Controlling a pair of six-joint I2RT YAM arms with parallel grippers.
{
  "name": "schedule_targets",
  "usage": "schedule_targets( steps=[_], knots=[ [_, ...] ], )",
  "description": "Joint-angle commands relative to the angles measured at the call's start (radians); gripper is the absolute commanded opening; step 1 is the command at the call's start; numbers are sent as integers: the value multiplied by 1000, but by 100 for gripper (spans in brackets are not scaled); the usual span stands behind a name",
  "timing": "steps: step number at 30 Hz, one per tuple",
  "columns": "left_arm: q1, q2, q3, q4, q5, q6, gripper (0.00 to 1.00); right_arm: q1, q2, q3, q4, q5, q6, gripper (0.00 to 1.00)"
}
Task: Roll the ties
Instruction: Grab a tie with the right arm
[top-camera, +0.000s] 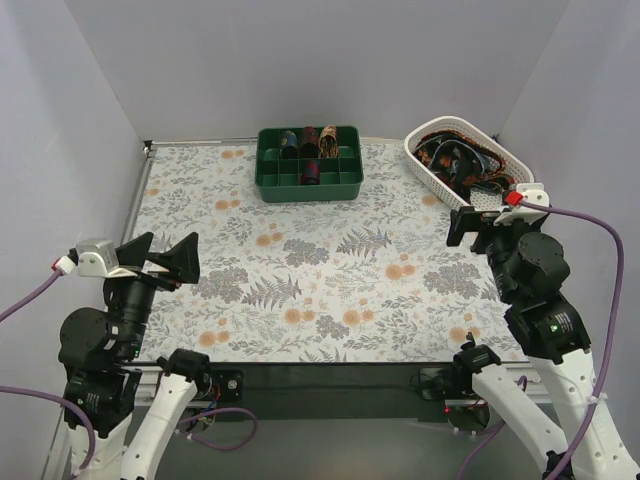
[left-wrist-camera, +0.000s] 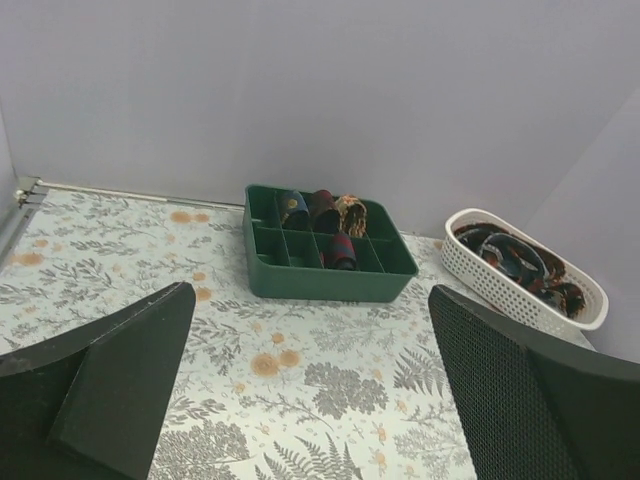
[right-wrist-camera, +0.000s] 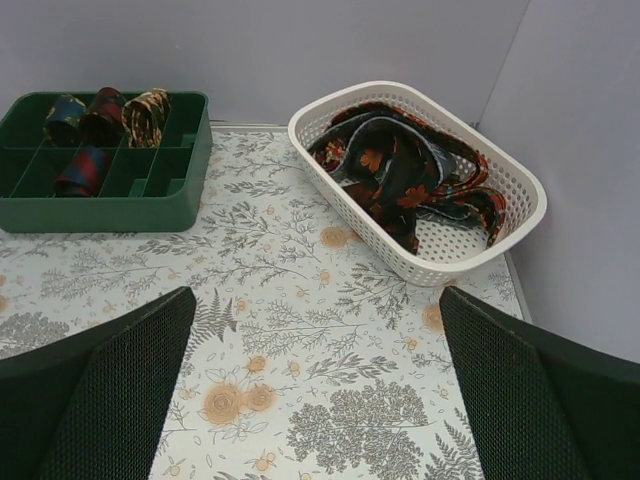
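Table (top-camera: 330, 290) below both pincers, covered in a white cloth with grey fern and orange flower print. Plain pale lilac-grey back wall (top-camera: 300, 60) well ahead of left pincer (top-camera: 160, 258) and right pincer (top-camera: 478, 228). Matching left side wall (top-camera: 50, 150) outboard of left pincer, right side wall (top-camera: 600, 100) near right pincer. Metal rail (top-camera: 138, 190) along table edge beyond left pincer. Soft even light, faint shadows.

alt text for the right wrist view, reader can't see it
A white perforated plastic basket of loose dark neckties with orange-red prints sits far right on a floral table. Left of it, a green compartment tray holds four rolled ties. The open right gripper's black fingers frame the foreground.
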Motion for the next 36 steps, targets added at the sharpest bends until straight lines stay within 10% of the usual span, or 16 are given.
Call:
schedule_targets(
  steps=[1, 11, 36],
  knots=[
    [-18, -25, -3, -67, 39, -16, 98, -2, 37, -6, 34, 62, 60, 98],
    [-21, -52, -42, -181, 105, -125, 98, -2, 435, 100, -18, 94, 244, 98],
    [-19, 191, -51, -118, -55, -217, 97, -359, 1595, 962, -153, 97, 418, 93]
  ],
)
